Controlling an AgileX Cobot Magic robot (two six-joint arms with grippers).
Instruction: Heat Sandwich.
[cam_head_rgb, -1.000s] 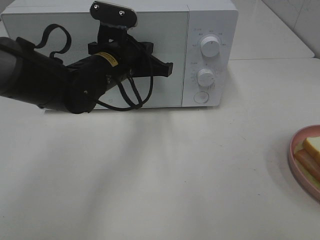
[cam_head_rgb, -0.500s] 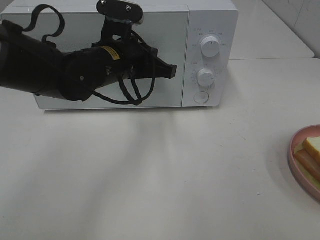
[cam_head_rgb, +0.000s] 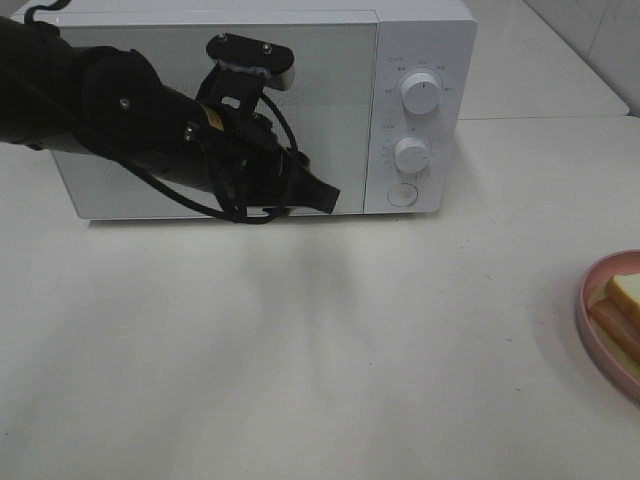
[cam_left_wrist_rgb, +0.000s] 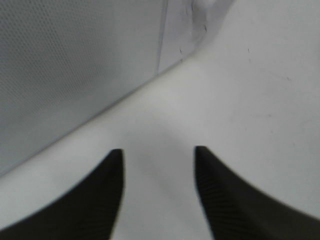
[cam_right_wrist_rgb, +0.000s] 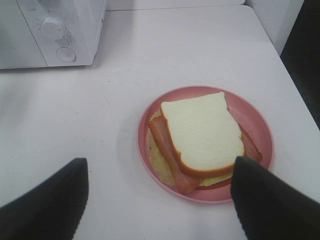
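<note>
The sandwich (cam_right_wrist_rgb: 200, 132), pale bread over reddish-brown strips, lies on a round pink plate (cam_right_wrist_rgb: 257, 122) at the table's right edge; the high view shows only part of the sandwich (cam_head_rgb: 625, 310). My right gripper (cam_right_wrist_rgb: 160, 164) hangs open just short of the plate, holding nothing, and is outside the high view. The white microwave (cam_head_rgb: 420, 60) stands at the back with its door (cam_head_rgb: 330, 90) shut. My left gripper (cam_head_rgb: 325, 200) points down at the table by the door's lower right corner. Its fingers (cam_left_wrist_rgb: 100, 200) stand apart with only tabletop between them.
Two knobs (cam_head_rgb: 420, 92) and a round button (cam_head_rgb: 401, 194) sit on the microwave's right panel. The black left arm (cam_head_rgb: 120, 110) crosses in front of the door. White tabletop (cam_head_rgb: 300, 350) stretches between microwave and plate.
My left arm has swung down from the door's mid-height to its lower edge. The plate and sandwich have not moved.
</note>
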